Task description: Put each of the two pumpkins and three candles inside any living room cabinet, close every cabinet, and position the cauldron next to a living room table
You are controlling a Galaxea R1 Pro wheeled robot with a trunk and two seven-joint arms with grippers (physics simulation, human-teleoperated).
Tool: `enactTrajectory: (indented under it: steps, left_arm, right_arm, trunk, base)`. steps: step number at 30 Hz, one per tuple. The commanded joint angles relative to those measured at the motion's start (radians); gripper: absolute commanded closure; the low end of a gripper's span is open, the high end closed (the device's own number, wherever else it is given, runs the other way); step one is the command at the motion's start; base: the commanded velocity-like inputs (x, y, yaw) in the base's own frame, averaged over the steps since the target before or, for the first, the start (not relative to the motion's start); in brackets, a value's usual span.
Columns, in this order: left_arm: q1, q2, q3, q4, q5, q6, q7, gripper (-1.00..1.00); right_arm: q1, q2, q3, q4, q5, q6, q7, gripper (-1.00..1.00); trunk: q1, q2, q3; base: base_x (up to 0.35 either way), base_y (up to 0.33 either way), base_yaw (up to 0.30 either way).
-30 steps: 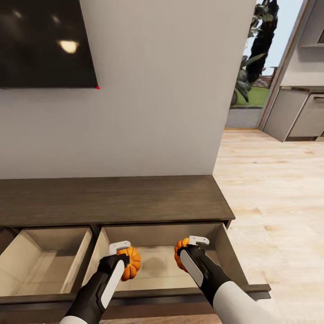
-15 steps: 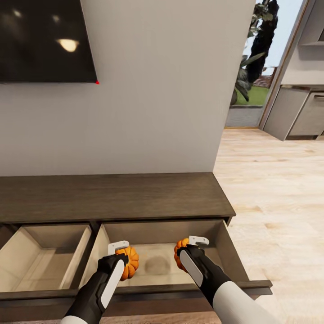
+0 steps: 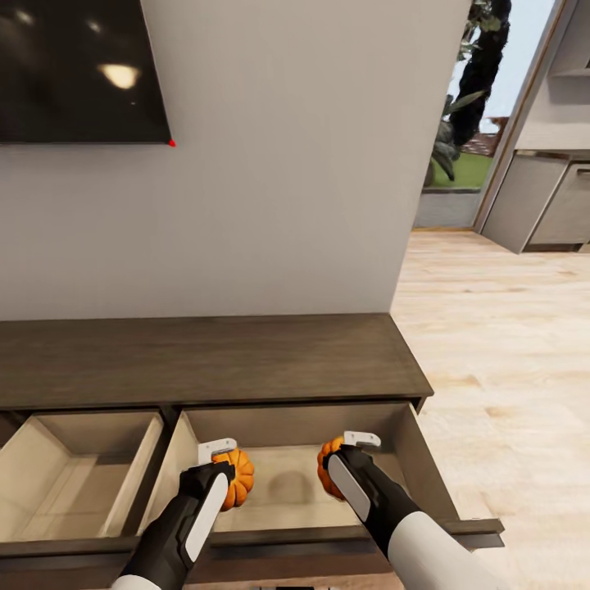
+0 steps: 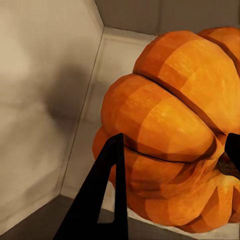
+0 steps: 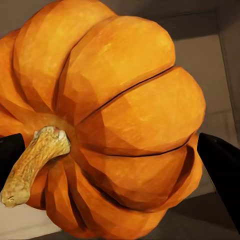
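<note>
The long dark brown cabinet (image 3: 205, 360) stands against the wall with two drawers pulled out. Both my grippers hang over its right drawer (image 3: 287, 483), which has a pale wood inside. My left gripper (image 3: 228, 469) is shut on one orange ribbed pumpkin (image 3: 240, 479) (image 4: 165, 140), its black fingers (image 4: 102, 200) on either side. My right gripper (image 3: 340, 460) is shut on the other pumpkin (image 3: 328, 469) (image 5: 115, 115), whose pale stem (image 5: 32, 160) points toward the camera. Candles, cauldron and table are out of view.
The left drawer (image 3: 74, 483) is also open, showing nothing inside. A dark TV (image 3: 74, 74) hangs on the wall above. Light wooden floor (image 3: 508, 369) stretches to the right toward grey kitchen units (image 3: 549, 205) and a doorway with plants (image 3: 467, 98).
The whole view has shifted a little, so the camera moved. Both grippers keep hold of their pumpkins over the right drawer, hardly moved.
</note>
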Motion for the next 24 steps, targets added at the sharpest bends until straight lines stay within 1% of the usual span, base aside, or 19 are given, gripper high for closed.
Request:
enactTrajectory:
  steps: [1, 4, 6, 11, 24]
  left_arm:
    - [0.0, 0.0, 0.0, 0.0, 0.0, 0.0, 0.0, 1.0]
    - [0.0, 0.0, 0.0, 0.0, 0.0, -0.002, 0.0, 1.0]
    - [0.0, 0.0, 0.0, 0.0, 0.0, -0.015, -0.001, 1.0]
    - [0.0, 0.0, 0.0, 0.0, 0.001, -0.024, 0.0, 1.0]
    - [0.0, -0.001, 0.0, 0.0, 0.001, -0.023, 0.001, 1.0]
  right_arm:
    - [-0.001, 0.0, 0.0, 0.0, 0.0, 0.009, 0.0, 1.0]
    - [-0.008, 0.0, 0.0, 0.004, -0.001, 0.023, 0.0, 1.0]
    - [-0.013, 0.0, 0.0, 0.025, -0.001, 0.026, 0.0, 1.0]
    - [-0.016, 0.001, -0.001, 0.044, -0.001, 0.029, 0.0, 1.0]
    - [-0.017, 0.003, -0.002, 0.046, -0.001, 0.033, 0.0, 1.0]
  trunk:
    - [0.0, 0.0, 0.0]
    - [0.0, 0.0, 0.0]
    - [0.0, 0.0, 0.0]
    - [0.0, 0.0, 0.0]
    - [0.0, 0.0, -0.004]
  base:
    - [0.276, 0.0, 0.0]
    - [0.257, 0.0, 0.0]
    - [0.108, 0.0, 0.0]
    - [0.02, 0.0, 0.0]
    - [0.001, 0.0, 0.0]
